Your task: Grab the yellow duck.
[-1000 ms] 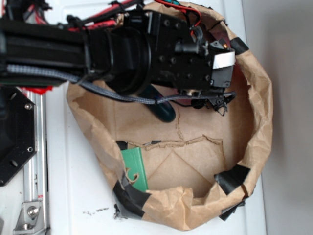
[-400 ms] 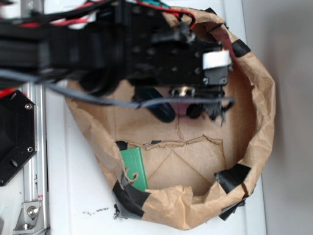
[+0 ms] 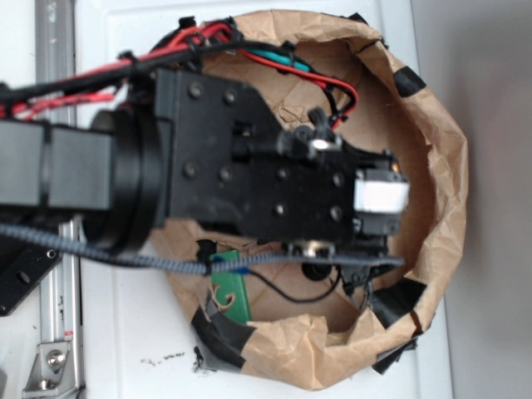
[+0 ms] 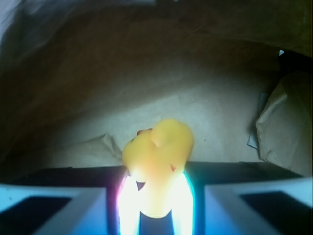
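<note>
Surface: white tabletop is lying under everything, with a grey metal rail running along its left edge in the exterior view.
Pincer: black WidowX gripper is filling the bottom of the wrist view, its two fingers glowing overexposed white; they are pressing in on the toy from both sides, so the pincer is pinching the duck.
Duck: small bright yellow rubber toy duck is sitting between those fingers, its rounded head rising above them, a hint of red-orange beak showing at upper left; it is hanging over the paper floor, and whether it is touching that floor I cannot tell.
Duck from outside: the exterior view is not showing it, since the arm is covering that spot.
Arm: black robot arm is reaching from the left across the bowl, with red wires and a grey braided cable trailing along it.
Container: crumpled brown paper bowl patched with black tape is ringing the gripper; its shadowed wall is rising behind the duck in the wrist view.
Green piece: flat green rectangular block is lying inside the bowl by its lower-left wall, partly under the cable.
</note>
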{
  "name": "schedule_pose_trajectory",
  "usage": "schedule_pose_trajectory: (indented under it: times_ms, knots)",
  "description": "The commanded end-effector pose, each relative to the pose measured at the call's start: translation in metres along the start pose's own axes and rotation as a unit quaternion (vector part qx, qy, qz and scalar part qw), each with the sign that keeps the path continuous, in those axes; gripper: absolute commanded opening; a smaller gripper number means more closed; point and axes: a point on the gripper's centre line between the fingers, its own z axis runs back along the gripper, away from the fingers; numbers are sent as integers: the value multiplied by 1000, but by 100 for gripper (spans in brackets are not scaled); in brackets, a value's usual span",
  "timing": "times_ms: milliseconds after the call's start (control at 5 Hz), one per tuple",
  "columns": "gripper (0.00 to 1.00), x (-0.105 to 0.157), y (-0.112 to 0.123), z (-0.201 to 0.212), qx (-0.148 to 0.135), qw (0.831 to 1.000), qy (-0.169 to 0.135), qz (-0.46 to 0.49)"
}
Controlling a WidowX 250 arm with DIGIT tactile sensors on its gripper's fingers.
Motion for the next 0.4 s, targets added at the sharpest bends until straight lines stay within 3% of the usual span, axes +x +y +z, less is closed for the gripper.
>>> schedule_pose_trajectory:
  times_ms: [0, 200]
  knots:
    - [0, 4, 12, 31, -3, 998, 27, -51]
    - [0, 7, 27, 33, -17, 999, 31, -36]
